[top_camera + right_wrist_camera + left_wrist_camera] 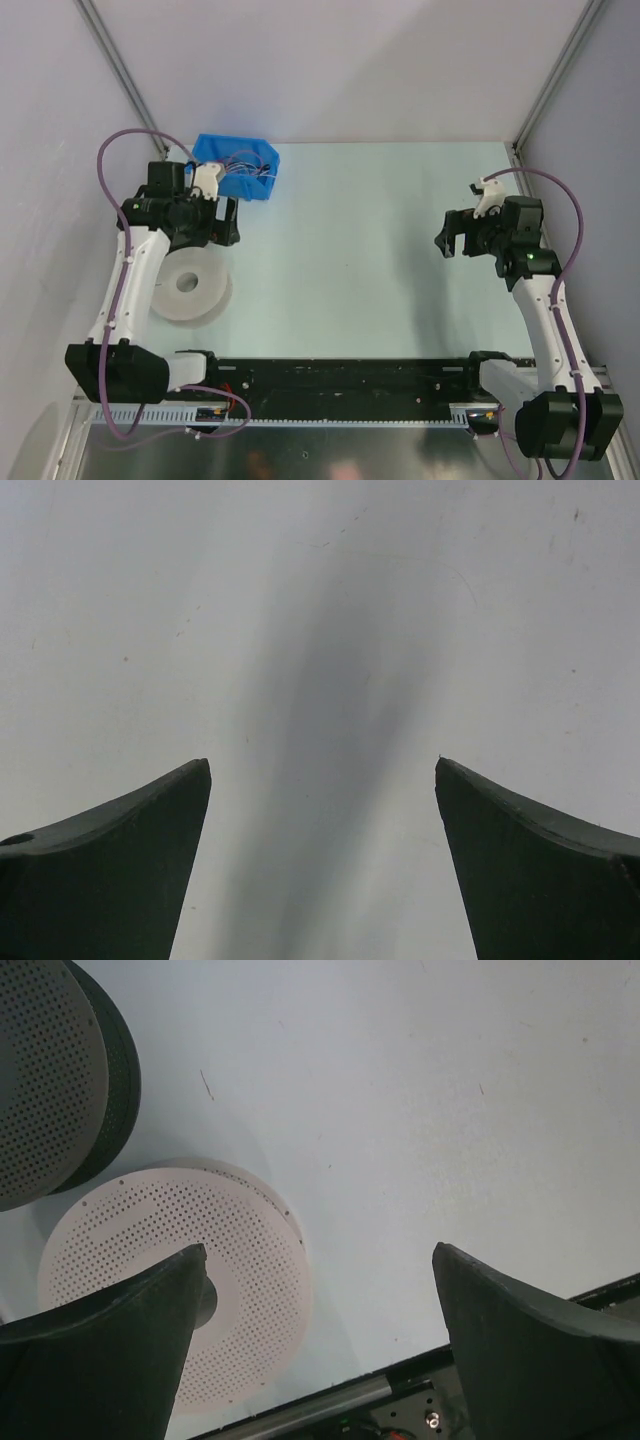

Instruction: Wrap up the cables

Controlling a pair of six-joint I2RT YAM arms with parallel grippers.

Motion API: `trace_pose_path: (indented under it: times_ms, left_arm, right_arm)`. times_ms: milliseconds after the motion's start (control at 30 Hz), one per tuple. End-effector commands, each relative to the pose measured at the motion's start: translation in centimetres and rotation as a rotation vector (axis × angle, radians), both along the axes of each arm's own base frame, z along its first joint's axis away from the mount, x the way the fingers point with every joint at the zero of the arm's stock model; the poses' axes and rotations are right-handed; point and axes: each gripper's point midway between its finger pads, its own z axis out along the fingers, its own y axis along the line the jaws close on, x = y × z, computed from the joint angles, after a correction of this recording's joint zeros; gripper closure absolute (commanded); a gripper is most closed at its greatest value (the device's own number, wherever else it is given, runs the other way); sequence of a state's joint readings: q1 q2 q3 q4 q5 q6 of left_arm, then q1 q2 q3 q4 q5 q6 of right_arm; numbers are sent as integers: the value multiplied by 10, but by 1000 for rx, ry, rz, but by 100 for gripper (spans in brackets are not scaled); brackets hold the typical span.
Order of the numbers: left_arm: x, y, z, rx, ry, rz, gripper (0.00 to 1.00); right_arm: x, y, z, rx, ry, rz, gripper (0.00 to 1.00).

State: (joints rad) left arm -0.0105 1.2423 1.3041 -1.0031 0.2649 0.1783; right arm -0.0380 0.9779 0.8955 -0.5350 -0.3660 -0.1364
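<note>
This looks like a robotics lab test cell. Plain white walls (380, 60) on metal posts (112, 55) box in a pale table (350, 250). A left arm (130, 285) and a right arm (552, 315) are bolted to a black rail (340, 375) at its near edge.

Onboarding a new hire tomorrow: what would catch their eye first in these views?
The blue bin at the far left, with thin cables loose inside. Next, the white perforated spool lying flat by the left arm. The left gripper and right gripper hang open and empty.

Cables (246, 166) in bin (214, 148), spool (190, 286) nearer, both left
</note>
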Motion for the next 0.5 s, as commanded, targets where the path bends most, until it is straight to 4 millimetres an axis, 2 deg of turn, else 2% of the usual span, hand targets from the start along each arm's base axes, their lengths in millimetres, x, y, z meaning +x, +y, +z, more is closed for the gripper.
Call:
trace_pose_path:
  times_ms: [0,133,233,300,367,467]
  left_arm:
    - [-1,6,15,29,-8,-63,1]
    - [-5,27,14,69,27,-70,0]
    - [-9,53,11,112,44,-65,1]
    - [-12,71,7,149,56,-59,7]
    - [-17,89,2,185,73,-53,19]
    - [-25,110,-11,236,117,-53,45]
  right_arm:
    - [3,-2,-6,-25,20,-32,1]
    - [5,-6,-17,-51,64,-93,1]
    - [1,-2,-27,-66,102,-51,1]
    - [-2,3,-32,-67,122,-13,1]
    - [-4,6,-35,-66,135,12,1]
    - [-5,9,-36,-70,136,36,1]
